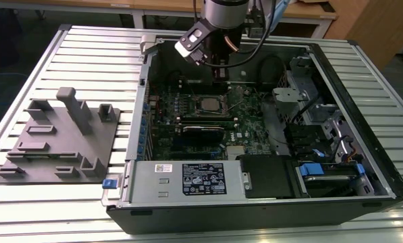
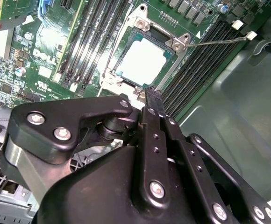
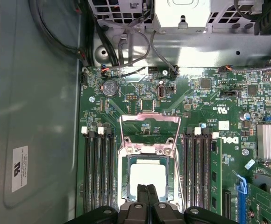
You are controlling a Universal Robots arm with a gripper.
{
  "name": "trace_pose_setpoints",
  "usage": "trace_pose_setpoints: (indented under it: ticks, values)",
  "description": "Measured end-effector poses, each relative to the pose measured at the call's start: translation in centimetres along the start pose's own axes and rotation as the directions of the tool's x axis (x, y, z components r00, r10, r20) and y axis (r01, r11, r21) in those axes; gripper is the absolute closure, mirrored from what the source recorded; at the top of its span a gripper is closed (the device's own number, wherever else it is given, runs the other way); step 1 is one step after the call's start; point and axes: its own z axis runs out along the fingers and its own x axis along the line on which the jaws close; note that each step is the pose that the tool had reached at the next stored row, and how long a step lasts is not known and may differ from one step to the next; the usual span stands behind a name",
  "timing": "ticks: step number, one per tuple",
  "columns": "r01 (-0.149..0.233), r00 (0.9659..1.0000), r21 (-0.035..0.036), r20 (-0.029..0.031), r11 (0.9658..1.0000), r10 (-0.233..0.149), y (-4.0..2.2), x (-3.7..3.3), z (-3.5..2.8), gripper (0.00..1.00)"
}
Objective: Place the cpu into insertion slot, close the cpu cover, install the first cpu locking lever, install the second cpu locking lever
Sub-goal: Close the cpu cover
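Note:
The cpu (image 3: pixel 147 175), a pale silver square, lies flat in the motherboard socket (image 1: pixel 211 104) and also shows in the second wrist view (image 2: pixel 142 58). The cpu cover (image 3: pixel 149 117), a thin metal frame with an open window, stands tilted up from the socket's screwed edge, off the cpu. A thin metal bar (image 2: pixel 215 42) runs out from that corner over the memory slots; I cannot tell whether it is a lever. My gripper (image 3: pixel 147 187) hangs several centimetres above the cpu, shut with nothing between its fingers, as the second wrist view (image 2: pixel 152 93) and the exterior view (image 1: pixel 219 73) also show.
Black memory slots (image 3: pixel 98 172) flank the socket on both sides. A labelled power supply box (image 1: pixel 201 178) fills the case's front, and drive cages and cables (image 1: pixel 316 116) stand on the exterior view's right. A grey fixture plate (image 1: pixel 59 136) lies on the slatted table outside the case.

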Motion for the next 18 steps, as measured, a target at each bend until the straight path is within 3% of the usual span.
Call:
trace_pose_setpoints:
  ticks: [8,18]
  values:
    - [0.0,1.0,0.0,-0.0001,1.0,0.0,0.02,0.03,-0.56,0.89]
    - [0.0,1.0,0.0,-0.0003,1.0,0.0,0.16,0.03,-0.57,0.89]
